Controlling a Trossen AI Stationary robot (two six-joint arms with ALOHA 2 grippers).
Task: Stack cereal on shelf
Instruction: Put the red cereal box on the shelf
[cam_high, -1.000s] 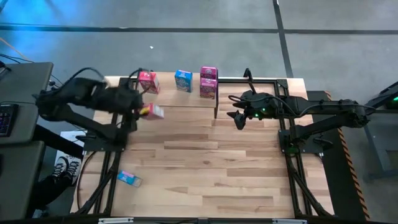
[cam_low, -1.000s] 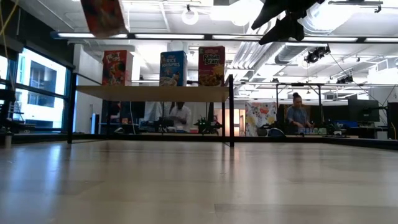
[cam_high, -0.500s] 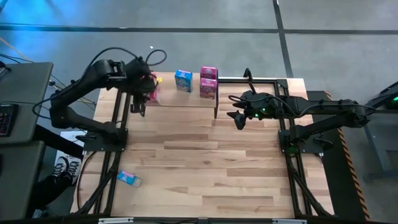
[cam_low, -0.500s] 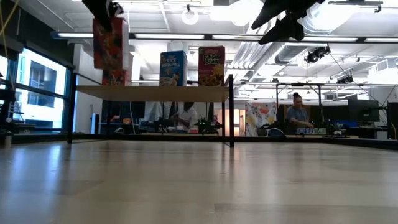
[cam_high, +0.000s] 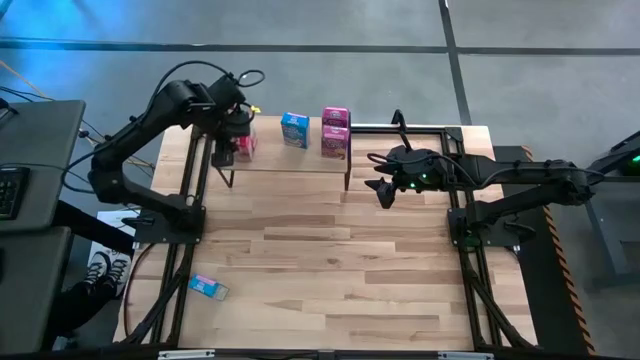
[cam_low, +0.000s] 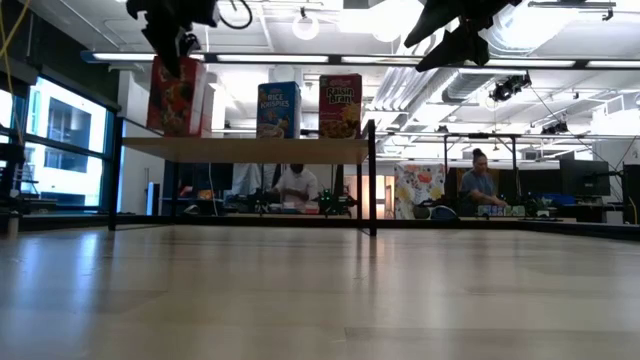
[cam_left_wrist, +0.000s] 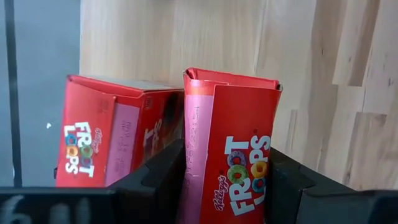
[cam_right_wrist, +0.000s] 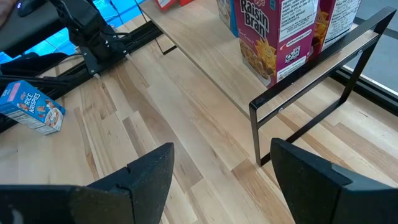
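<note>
The shelf (cam_high: 290, 158) stands at the table's far side. On it are a blue cereal box (cam_high: 294, 129), two pink Raisin Bran boxes (cam_high: 335, 133) and, at the left end, a red Froot Loops box (cam_left_wrist: 106, 140). My left gripper (cam_high: 232, 128) is above the shelf's left end, shut on a second Froot Loops box (cam_left_wrist: 233, 155) right beside the first. In the low view this box (cam_low: 178, 95) reaches down to the shelf board (cam_low: 250, 149). My right gripper (cam_high: 385, 186) hovers open and empty to the right of the shelf. Another blue box (cam_high: 207, 286) lies flat on the table at the near left. My left gripper pinches the Froot Loops box between its two fingers (cam_left_wrist: 155, 180), on opposite sides of its upper end (cam_left_wrist: 205, 186). The fingers come from above, pointing down. The box hangs nearly upright, slightly tilted, its lower end (cam_low: 175, 130) at the shelf board; whether it rests there I cannot tell.
The shelf's black metal legs (cam_right_wrist: 256, 134) stand on the plank table. Black frame rails (cam_high: 470, 250) run along the table's left and right sides. People stand in the room beyond the table (cam_low: 478, 185). Bare tabletop lies in front of the shelf (cam_high: 330, 250).
My left gripper has carried the Froot Loops box from in front of the shelf toward the far edge, over the shelf's left end. It has then come down, bringing the box from high above the shelf to the board beside the other Froot Loops box.
</note>
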